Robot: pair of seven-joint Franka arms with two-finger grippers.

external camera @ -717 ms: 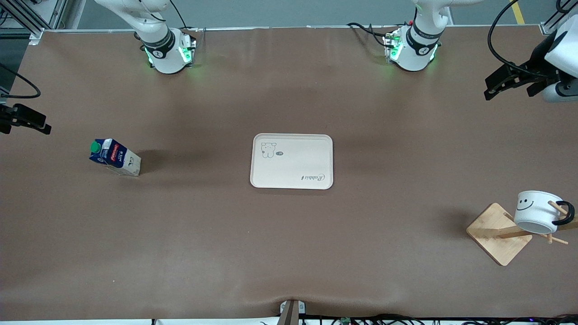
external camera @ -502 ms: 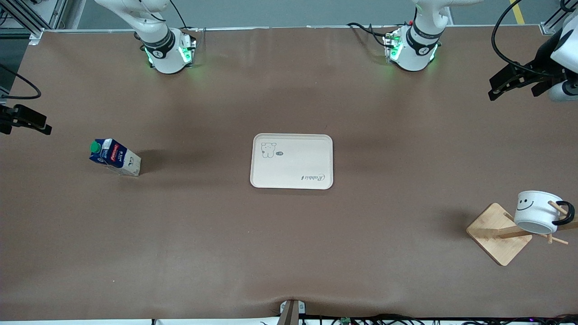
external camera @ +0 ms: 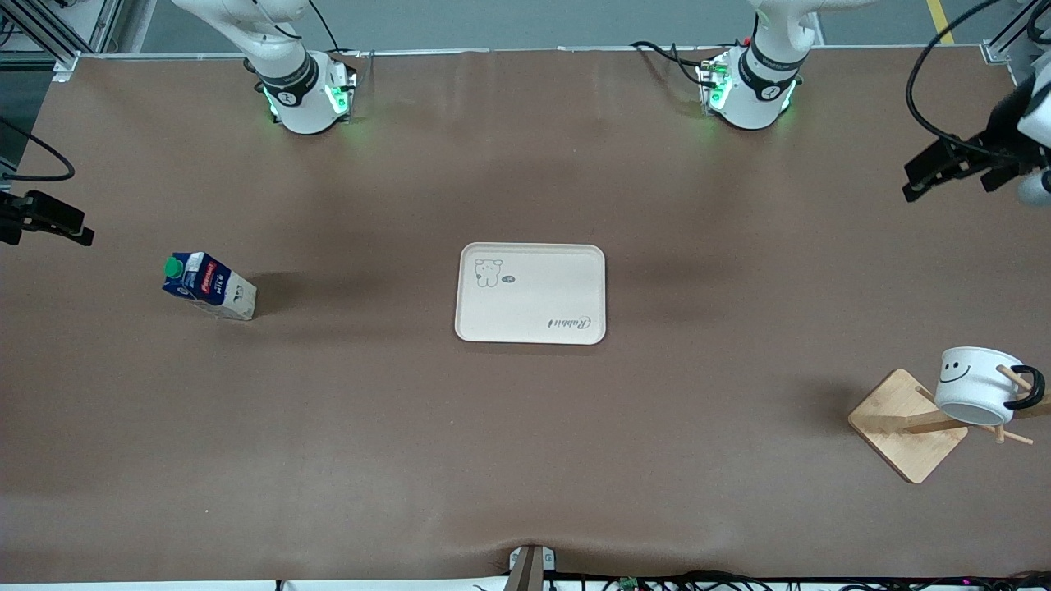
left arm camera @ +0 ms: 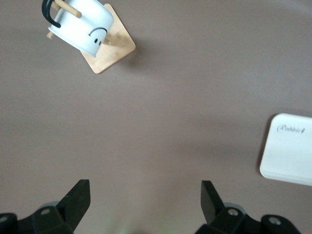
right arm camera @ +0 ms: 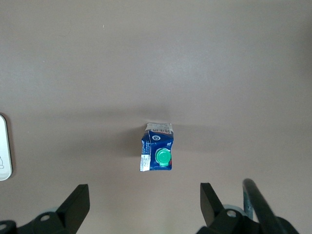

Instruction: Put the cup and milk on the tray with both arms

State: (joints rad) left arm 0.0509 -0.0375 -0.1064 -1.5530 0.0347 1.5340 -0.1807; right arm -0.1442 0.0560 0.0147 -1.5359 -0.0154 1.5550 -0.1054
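both hands wide | left hand (external camera: pixel 944 168), right hand (external camera: pixel 49 222) at table ends | tray (external camera: pixel 530 293) mid

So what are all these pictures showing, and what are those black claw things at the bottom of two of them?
These are two big white robot arms bolted to a brown table. One picture looks down from a high camera facing them. The other two come from little cameras on the arms' wrists, so the black claws are each arm's own fingers, spread open and holding nothing.

The left gripper hangs over the table at its own arm's end. The right gripper hangs above the small dark-blue milk carton with a green cap, which stands on the table at the right arm's end.

In the middle lies a cream tray with a little animal drawing, with nothing on it. The white mug with a smiley face hangs on a wooden peg rack, nearer the front camera than the tray.
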